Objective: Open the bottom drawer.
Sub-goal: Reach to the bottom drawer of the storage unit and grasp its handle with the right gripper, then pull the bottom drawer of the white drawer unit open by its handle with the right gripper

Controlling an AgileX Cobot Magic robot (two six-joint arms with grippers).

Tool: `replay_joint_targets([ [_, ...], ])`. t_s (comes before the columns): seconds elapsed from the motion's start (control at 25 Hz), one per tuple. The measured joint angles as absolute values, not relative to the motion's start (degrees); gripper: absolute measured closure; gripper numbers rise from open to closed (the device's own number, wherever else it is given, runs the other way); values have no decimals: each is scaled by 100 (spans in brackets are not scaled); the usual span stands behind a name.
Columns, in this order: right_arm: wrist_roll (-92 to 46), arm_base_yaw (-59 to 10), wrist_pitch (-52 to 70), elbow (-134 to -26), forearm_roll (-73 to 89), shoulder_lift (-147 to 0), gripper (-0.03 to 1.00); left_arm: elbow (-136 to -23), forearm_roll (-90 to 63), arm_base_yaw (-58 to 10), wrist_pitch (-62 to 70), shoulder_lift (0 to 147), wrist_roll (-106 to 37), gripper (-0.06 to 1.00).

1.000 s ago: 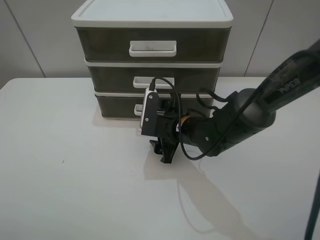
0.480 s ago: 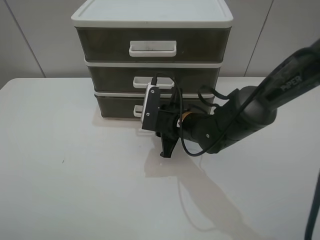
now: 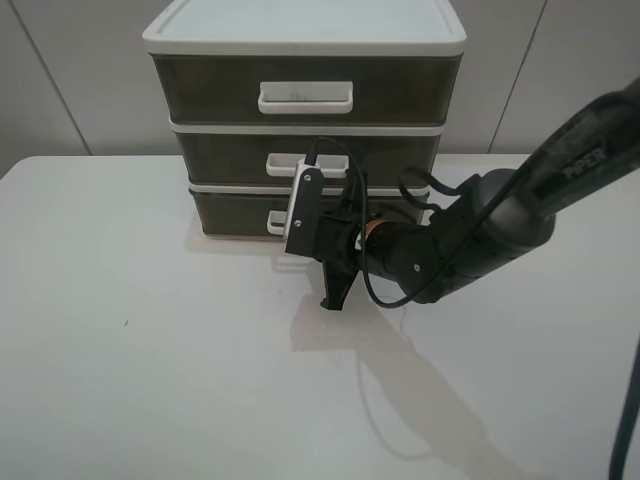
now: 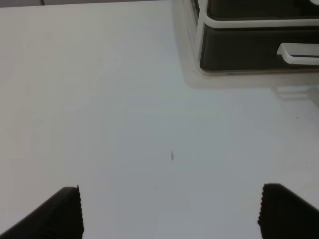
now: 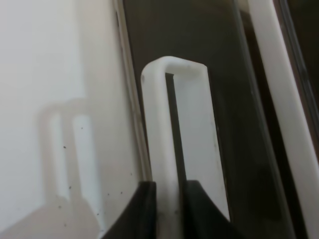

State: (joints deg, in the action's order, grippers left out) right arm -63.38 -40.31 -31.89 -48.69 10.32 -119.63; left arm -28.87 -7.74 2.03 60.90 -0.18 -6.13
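Note:
The bottom drawer (image 3: 230, 211) is the lowest smoky-brown tier of the three-drawer unit and looks pushed in. The left end of its white loop handle (image 3: 277, 218) shows. My right arm (image 3: 470, 230) reaches across to it, and the wrist camera mount hides the rest of the handle. In the right wrist view my right gripper (image 5: 169, 204) is rolled on its side. Its black fingers (image 5: 144, 209) stand close on either side of the handle's (image 5: 159, 124) white bar. My left gripper (image 4: 172, 214) is open and empty over bare table, well in front of the drawer (image 4: 249, 47).
Two similar drawers are stacked above, the middle (image 3: 400, 155) and the top (image 3: 200, 90). The unit has a white lid (image 3: 300, 25) and stands at the back of the white table (image 3: 150, 350). A grey wall runs behind it.
The right gripper's two black fingers stood apart a second ago and have now come together. The gripper has also shifted slightly up towards the drawer front. The drawer has not visibly moved.

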Motion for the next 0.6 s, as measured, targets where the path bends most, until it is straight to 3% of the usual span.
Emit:
replay_joint_targets([
  [0.6,-6338,-4039,-2985,-4521,989,-11629,94,-2887,-774,203,6090,-18,-613,23],
])
